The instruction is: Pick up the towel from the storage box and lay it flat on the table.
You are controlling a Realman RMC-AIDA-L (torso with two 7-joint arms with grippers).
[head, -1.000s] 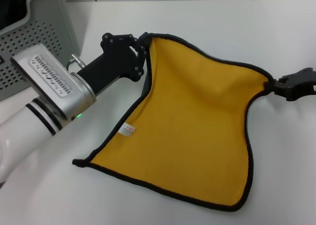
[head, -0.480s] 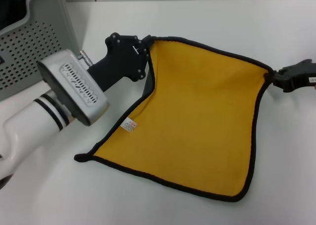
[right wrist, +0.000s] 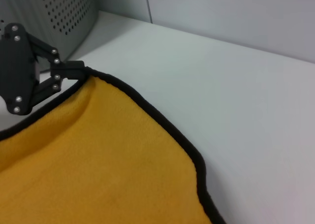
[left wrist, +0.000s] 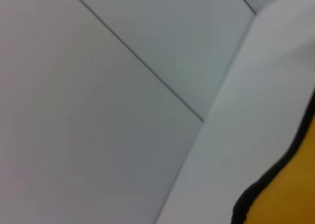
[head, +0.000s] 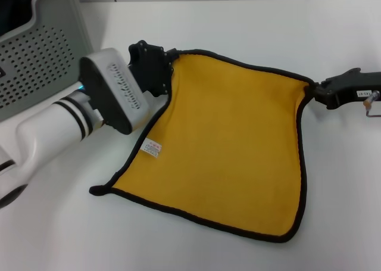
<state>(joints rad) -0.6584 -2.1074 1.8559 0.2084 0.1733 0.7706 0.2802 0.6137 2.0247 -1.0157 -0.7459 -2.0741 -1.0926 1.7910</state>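
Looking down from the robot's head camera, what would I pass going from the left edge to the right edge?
storage box → left gripper pinching one towel corner → yellow towel spread on the table → right gripper pinching the opposite corner.

Matt fleecy cloth towel point(head: 229, 143); smooth white table point(head: 250, 21).

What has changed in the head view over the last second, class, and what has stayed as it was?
The towel has been lowered, so its far edge now runs straighter and it lies flatter on the table. The left gripper has rotated; the right gripper has drawn inward and a little farther away. Unchanged: both keep their corners, yellow side up, storage box in place.
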